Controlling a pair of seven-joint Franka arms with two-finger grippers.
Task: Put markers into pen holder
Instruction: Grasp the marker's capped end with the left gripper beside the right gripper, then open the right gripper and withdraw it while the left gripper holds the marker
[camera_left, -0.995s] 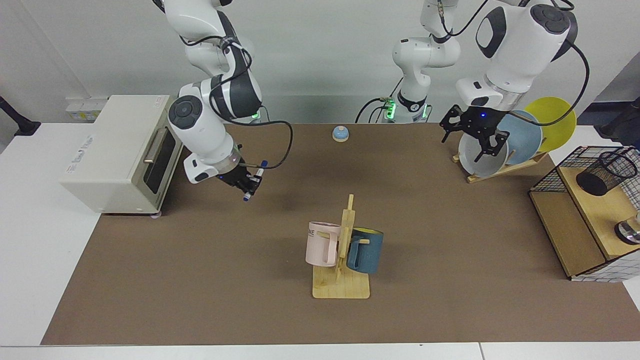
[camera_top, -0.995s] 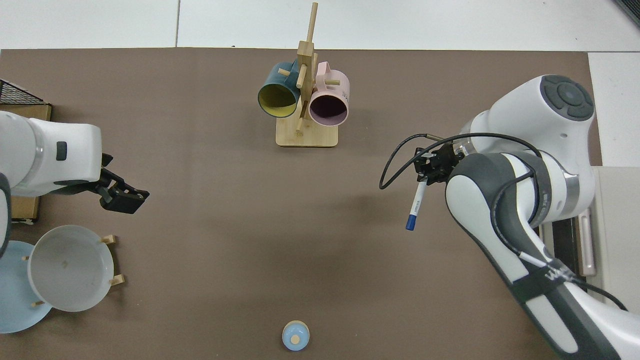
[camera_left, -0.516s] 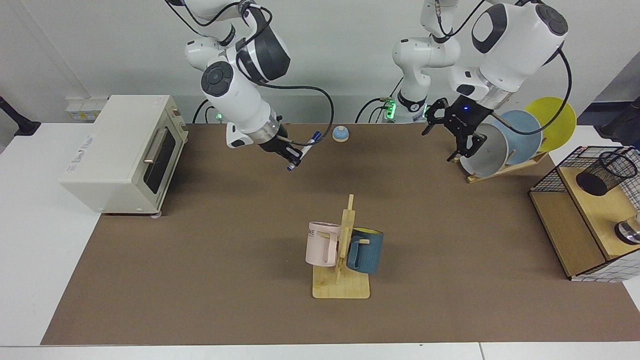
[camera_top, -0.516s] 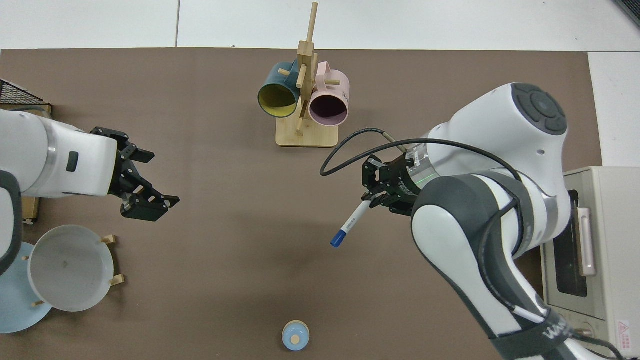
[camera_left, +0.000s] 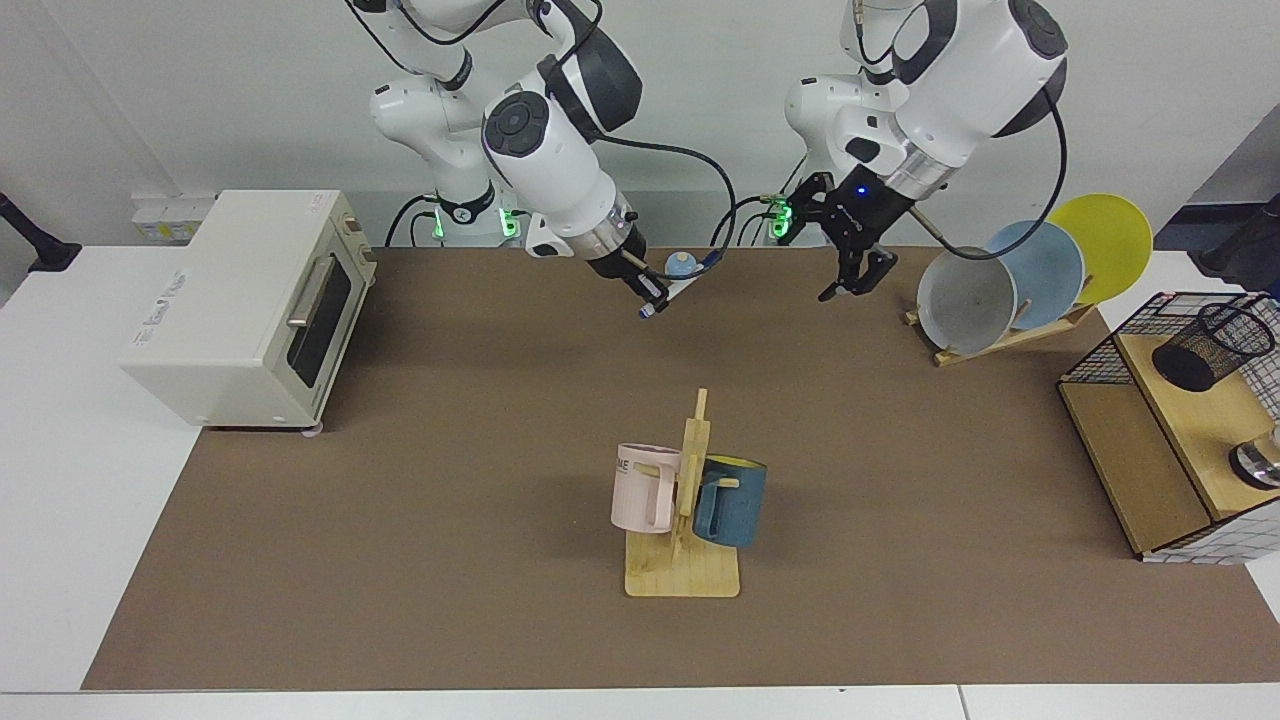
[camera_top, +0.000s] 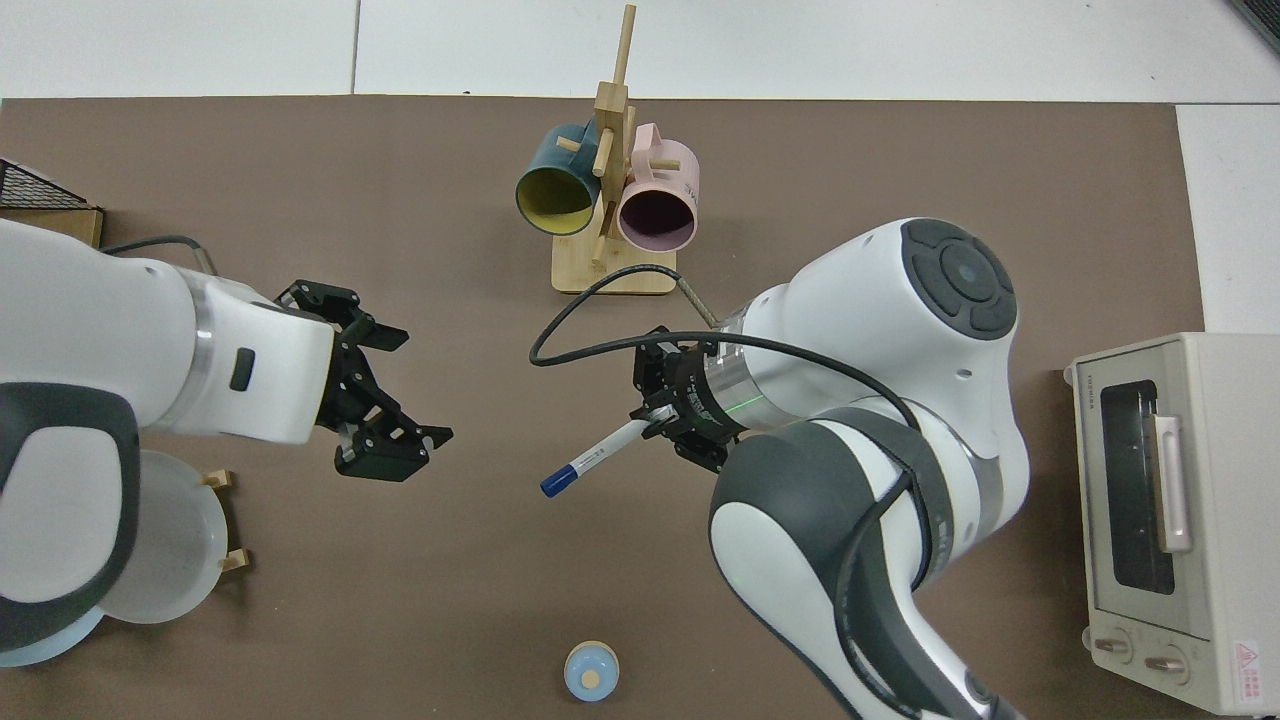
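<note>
Bright even light, soft shadows, sharp

From above you lose the pen holder entirely; only a corner of the wire basket shows at the picture's edge. The left arm covers most of the grey bowl and the blue plate under it. In the facing view the basket runs off the frame, and a metal object on its wooden shelf is cut short. The marker overlaps the small blue knob behind it.
</note>
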